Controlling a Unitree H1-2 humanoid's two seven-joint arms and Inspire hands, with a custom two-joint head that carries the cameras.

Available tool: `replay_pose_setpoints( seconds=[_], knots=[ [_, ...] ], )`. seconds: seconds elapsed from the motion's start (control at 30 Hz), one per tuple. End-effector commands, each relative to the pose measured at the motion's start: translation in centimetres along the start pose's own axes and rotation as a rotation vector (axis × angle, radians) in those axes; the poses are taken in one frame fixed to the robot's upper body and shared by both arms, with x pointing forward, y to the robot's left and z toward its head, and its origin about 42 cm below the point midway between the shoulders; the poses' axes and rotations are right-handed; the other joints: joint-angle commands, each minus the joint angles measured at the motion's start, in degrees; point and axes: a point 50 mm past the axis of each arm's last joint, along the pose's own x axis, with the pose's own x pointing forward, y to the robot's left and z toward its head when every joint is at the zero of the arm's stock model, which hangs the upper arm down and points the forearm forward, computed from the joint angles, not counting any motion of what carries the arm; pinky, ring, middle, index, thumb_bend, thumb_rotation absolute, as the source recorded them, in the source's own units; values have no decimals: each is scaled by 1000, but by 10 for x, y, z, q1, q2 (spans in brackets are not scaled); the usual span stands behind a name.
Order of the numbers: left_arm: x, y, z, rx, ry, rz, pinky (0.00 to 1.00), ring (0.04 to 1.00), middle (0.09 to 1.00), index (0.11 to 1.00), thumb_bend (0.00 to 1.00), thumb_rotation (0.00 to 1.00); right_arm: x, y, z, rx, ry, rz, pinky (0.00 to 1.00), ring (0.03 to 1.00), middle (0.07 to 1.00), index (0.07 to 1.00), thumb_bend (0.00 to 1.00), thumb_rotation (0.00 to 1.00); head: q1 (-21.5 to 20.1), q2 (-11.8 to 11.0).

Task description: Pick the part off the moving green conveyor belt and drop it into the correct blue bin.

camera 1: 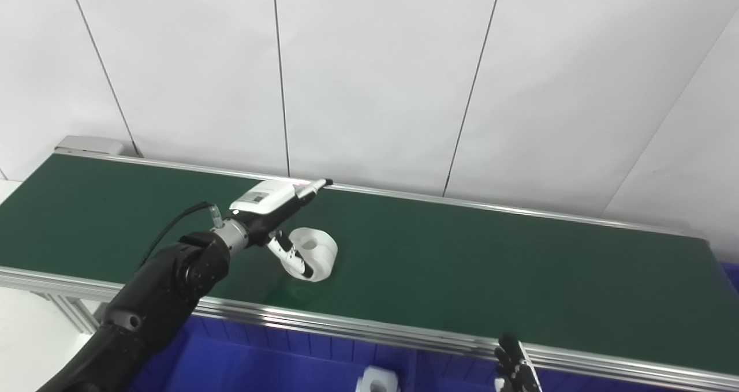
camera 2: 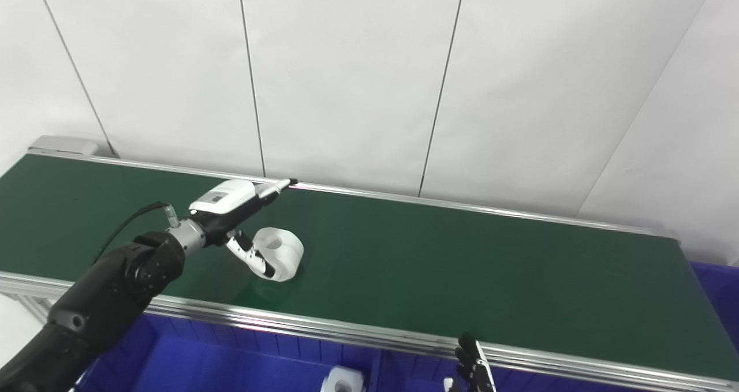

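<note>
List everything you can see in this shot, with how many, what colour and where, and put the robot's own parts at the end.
conveyor belt: one, dark green with silver rails, running across the middle of the picture
part on the belt: one, white, round with a centre hole, left of the belt's middle
blue bin: at least one, blue, below the belt's near rail; dividers show, full count unclear
part in the bin: one, white, at the bottom edge, cut off
wall panels: white with dark seams, behind the belt
left hand: one, white and black, over the belt, thumb against the part, not yet closed on it
right hand: one, black, fingertips only at the bottom edge
</note>
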Motion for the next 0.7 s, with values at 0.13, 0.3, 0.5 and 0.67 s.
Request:
replay_pose_setpoints(
  seconds=[0.13,0.3,0.5,0.67],
  knots=[
    [9,17,3,92,-81,-33,933,958,987,1000,928,241,8,-4,12,13,-96,0,897,922,917,925,664,800,22,-4],
    [10,-2,2,46,-64,-44,914,941,967,982,902,175,8,-5,12,16,-96,-10,890,913,911,918,689,791,31,-8],
    [18,-18,2,-97,-78,131,521,575,556,539,550,9,8,-4,12,28,-95,-22,877,903,904,905,709,789,30,-9],
    [25,-25,9,-269,-63,241,474,521,487,505,517,0,8,-4,13,20,-99,-26,871,901,902,903,720,802,25,-7]
  ],
)
